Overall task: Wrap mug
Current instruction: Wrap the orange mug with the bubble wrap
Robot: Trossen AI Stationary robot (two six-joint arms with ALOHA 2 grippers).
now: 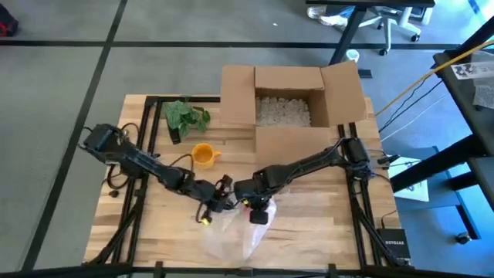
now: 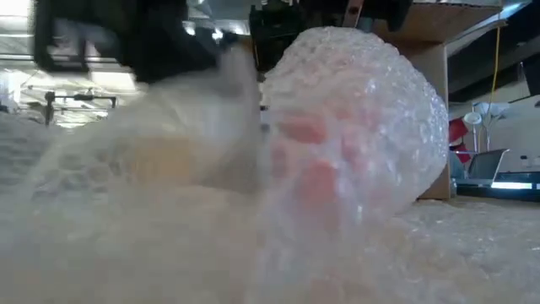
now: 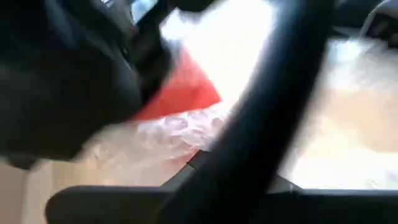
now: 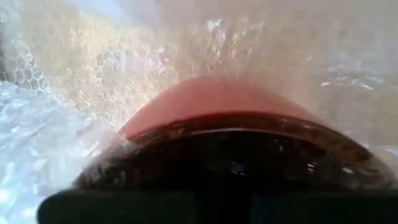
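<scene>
Both grippers meet at the red mug [image 4: 217, 102] in bubble wrap [image 1: 231, 235]; their grip cannot be told.

Mug [image 1: 203, 154] between plant [image 1: 185, 116] and bubble wrap [image 1: 231, 235]

Both arms are showing as dark, jointed black limbs trailing thin black cables, the left arm [image 1: 139, 160] wearing a small yellow marking near its wrist, the right arm [image 1: 309, 164] looking bulkier.

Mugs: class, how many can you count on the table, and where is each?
2. An orange mug stands bare beside the green plant; a red mug sits in bubble wrap between both hands. Others may be hidden.
</scene>
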